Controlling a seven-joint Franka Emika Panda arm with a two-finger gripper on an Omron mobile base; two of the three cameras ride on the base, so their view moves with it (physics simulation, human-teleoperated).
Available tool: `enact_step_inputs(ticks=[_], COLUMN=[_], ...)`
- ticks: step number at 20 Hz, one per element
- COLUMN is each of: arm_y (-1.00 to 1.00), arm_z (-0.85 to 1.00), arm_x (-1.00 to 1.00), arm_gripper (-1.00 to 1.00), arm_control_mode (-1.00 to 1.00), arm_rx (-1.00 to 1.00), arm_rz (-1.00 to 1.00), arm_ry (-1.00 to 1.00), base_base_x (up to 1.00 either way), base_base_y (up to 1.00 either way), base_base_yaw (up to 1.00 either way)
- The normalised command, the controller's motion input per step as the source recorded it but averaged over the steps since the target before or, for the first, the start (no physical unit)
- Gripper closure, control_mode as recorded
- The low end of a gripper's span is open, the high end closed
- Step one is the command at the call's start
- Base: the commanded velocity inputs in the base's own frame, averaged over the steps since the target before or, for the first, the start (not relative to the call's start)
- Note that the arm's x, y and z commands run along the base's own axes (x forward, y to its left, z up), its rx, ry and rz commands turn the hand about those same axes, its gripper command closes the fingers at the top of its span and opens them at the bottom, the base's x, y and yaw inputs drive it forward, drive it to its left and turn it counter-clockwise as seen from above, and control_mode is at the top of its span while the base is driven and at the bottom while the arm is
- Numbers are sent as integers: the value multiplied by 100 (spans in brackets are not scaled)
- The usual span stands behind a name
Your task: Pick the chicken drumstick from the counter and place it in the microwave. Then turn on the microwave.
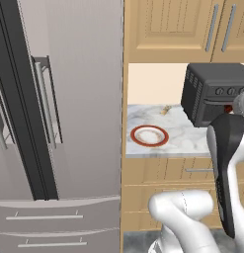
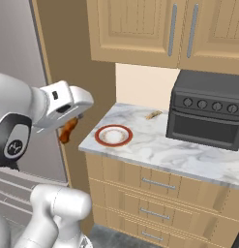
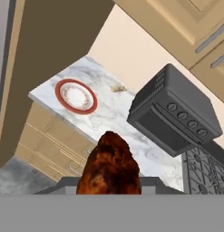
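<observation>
The chicken drumstick [image 2: 67, 131], a reddish-brown lump, hangs in the air left of the counter [image 2: 164, 150] with my gripper [image 2: 72, 119] shut on it. In the hand view the chicken drumstick [image 3: 111, 165] bulges up at the bottom centre and hides my fingertips. It is off the marbled counter [image 3: 109, 113], which lies ahead and below. The microwave is out of view.
A red-rimmed plate [image 1: 149, 135] [image 2: 113, 135] [image 3: 76, 96] sits near the counter's left front. A black toaster oven [image 1: 212, 94] [image 2: 208, 116] [image 3: 174, 113] stands at the right, a small tan scrap [image 2: 153, 115] by the wall. The grey fridge [image 1: 59, 99] rises to the left. A stove top [image 3: 204, 172] adjoins the counter.
</observation>
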Motion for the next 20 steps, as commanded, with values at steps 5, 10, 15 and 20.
enact_step_inputs(ticks=[5,10,15,20], arm_y=[21,26,20,19], arm_z=[12,0,0,-3], arm_x=[-9,0,0,0], arm_gripper=[100,100,100,100], arm_control_mode=[-100,-100,-100,-100], arm_rx=[0,-2,-1,0], arm_rz=[0,0,0,0], arm_ry=[0,0,0,0], base_base_x=[0,0,0,0], base_base_y=[0,0,0,0], base_base_yaw=[0,0,0,0])
